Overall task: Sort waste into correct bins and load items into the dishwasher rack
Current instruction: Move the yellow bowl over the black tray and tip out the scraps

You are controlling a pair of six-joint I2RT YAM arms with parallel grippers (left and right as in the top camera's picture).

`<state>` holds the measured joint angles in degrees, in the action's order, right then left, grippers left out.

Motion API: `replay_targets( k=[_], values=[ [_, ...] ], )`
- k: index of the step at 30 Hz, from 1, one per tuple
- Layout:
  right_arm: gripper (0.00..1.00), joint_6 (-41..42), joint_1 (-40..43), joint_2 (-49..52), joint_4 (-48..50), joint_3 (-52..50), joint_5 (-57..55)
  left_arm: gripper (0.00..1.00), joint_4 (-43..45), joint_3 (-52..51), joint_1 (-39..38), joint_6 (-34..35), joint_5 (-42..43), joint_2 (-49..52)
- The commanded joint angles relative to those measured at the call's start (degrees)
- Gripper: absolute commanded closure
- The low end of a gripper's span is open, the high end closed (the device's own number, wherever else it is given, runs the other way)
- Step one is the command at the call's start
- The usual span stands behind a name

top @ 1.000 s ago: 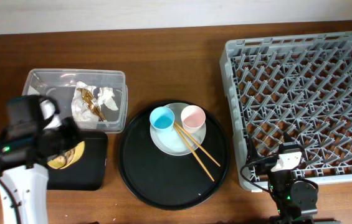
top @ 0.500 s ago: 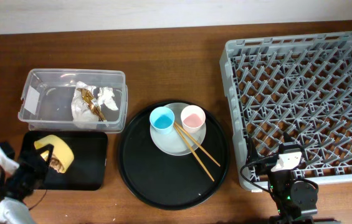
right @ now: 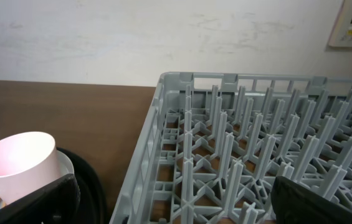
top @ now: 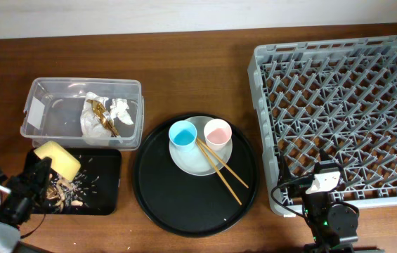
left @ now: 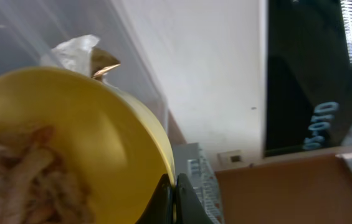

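My left gripper (top: 38, 177) is shut on the rim of the small yellow bowl (top: 56, 158) and holds it tilted over the shallow black tray (top: 103, 193). Pale food scraps (top: 64, 191) lie scattered on that tray. In the left wrist view the jaws (left: 174, 199) pinch the bowl's rim (left: 88, 137), and some scraps (left: 14, 177) still cling inside. The clear tub (top: 50, 105) holds the white napkin (top: 119, 109) and the brown-gold wrapper (top: 100, 112). My right gripper (right: 176, 208) is open and empty at the front left corner of the grey rack (top: 346, 112).
A big round black tray (top: 163, 197) holds the pale plate (top: 192, 160), with the blue cup (top: 183, 133), the pink cup (top: 218, 131) and the wooden chopsticks (top: 223, 173) on it. The pink cup (right: 17, 165) and the rack wall (right: 157, 137) show in the right wrist view.
My left arm has pulled back to the lower left with the yellow bowl and tipped it. Food scraps now lie spread on the shallow black tray. The right arm has not moved.
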<state>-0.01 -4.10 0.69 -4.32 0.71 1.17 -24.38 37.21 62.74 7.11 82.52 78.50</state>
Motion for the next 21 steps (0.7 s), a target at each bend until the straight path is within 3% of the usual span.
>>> replay_targets(
  k=[1, 9, 12, 16, 21],
  values=[
    [0.01, 0.0, 0.4, -0.5, 0.0, -0.4, 0.1, 1.0, 1.3, -0.2, 0.8, -0.6, 7.6, 4.4],
    [0.01, 0.0, 0.4, -0.5, 0.0, -0.4, 0.1, 0.97, 0.3, -0.2, 3.9, 5.0, 7.7, 6.7],
    [0.01, 0.0, 0.4, -0.5, 0.0, -0.4, 0.1, 0.95, -1.3, -0.2, 4.1, 5.0, 7.7, 6.7],
    [0.01, 0.0, 0.4, -0.5, 0.0, -0.4, 0.1, 0.93, -10.0, -0.2, 3.3, 1.4, 7.7, 5.9],
    [0.01, 0.0, 0.4, -0.5, 0.0, -0.4, 0.1, 0.93, -5.0, -0.2, 4.1, 1.2, 7.6, 5.7]
  ],
)
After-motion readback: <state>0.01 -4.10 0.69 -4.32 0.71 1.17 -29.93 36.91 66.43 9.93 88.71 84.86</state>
